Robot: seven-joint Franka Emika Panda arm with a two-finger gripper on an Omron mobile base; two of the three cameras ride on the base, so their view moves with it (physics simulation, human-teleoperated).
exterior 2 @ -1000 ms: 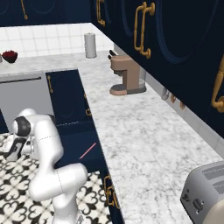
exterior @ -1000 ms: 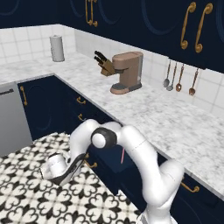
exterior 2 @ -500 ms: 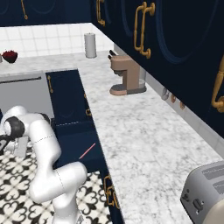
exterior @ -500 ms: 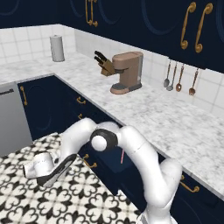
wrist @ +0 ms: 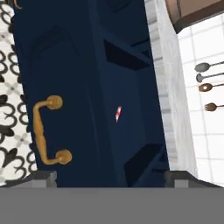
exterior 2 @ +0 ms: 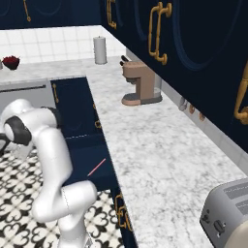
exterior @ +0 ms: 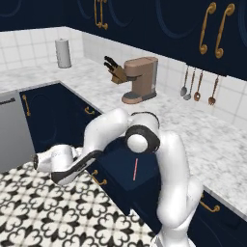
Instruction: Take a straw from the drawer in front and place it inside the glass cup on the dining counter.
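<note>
The drawer [exterior: 126, 166] stands pulled out of the navy cabinet run, its curved brass handle [wrist: 47, 130] facing the floor side. The red-pink straw [exterior: 135, 170] lies loose on the drawer's dark bottom, also seen as the straw [exterior 2: 96, 167] and the straw [wrist: 117, 113]. My gripper [exterior: 37, 162] hangs low over the patterned floor, left of the drawer front and apart from the handle. In the hand view the gripper [wrist: 109, 180] looks back at the drawer, fingertips [wrist: 41, 177] wide apart, open and empty. The glass cup and the dining counter are out of view.
On the L-shaped marble worktop [exterior: 193, 130] stand a brown coffee machine [exterior: 140, 79], a knife block [exterior: 115, 71] and a paper towel roll [exterior: 62, 53]. Utensils [exterior: 198, 89] hang on the wall. A toaster [exterior 2: 230, 218] sits near right. A dishwasher [exterior: 12, 130] stands at left.
The gripper has opened and the hand has drawn back leftward from the drawer front, out over the tiled floor. The drawer stays pulled out with the straw inside.
</note>
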